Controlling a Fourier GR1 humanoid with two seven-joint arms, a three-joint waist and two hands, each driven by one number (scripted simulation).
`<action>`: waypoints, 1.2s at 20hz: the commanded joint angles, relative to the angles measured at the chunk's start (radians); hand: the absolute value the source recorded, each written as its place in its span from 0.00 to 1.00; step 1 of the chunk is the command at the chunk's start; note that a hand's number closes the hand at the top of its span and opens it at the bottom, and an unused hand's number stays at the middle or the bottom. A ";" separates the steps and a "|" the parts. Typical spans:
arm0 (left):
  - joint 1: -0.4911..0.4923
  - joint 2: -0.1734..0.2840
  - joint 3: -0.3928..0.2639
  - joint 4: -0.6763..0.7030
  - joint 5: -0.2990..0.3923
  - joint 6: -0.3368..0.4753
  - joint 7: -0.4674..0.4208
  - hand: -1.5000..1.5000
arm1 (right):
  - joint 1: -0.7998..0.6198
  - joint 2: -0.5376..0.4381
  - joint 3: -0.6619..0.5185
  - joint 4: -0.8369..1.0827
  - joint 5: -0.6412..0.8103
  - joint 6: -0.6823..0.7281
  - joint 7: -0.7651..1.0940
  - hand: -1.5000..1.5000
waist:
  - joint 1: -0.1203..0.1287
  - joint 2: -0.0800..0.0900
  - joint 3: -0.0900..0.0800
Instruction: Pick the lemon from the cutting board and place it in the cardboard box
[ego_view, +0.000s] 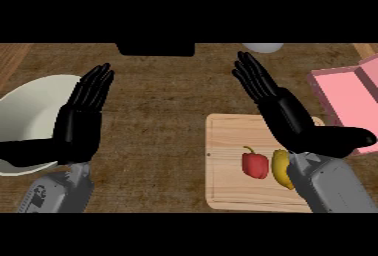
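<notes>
A light wooden cutting board (225, 150) lies at the lower right of the counter. On it sit a red pepper (255, 165) and, just right of it, a yellow lemon (280, 167) partly hidden under my right forearm. My right hand (284, 112) is open, its straight fingers pointing up and left over the board's far edge, above the lemon and apart from it. The pink box (347, 97) stands at the right edge, its flap raised. My left hand (81, 117) is open at the left, fingers up, resting.
A large white bowl (26, 112) sits at the left, partly under my left hand. A black object (156, 48) and a pale round object (263, 47) lie at the far edge. Brown wooden counter (162, 125) spreads between the hands.
</notes>
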 joint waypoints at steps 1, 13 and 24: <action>0.041 0.001 0.005 0.018 -0.024 0.011 -0.009 0.50 | 0.132 -0.029 -0.057 -0.074 0.029 -0.077 -0.009 1.00 | -0.036 0.005 0.004; 0.211 0.162 0.064 0.001 0.024 -0.044 0.146 0.50 | 0.676 -0.237 -0.497 0.129 0.228 -0.415 -0.255 0.00 | -0.065 0.000 0.005; 0.136 0.161 0.051 0.008 0.009 -0.041 0.234 0.50 | 0.902 -0.612 -0.431 -0.250 0.226 -0.029 0.139 0.00 | -0.035 0.006 0.001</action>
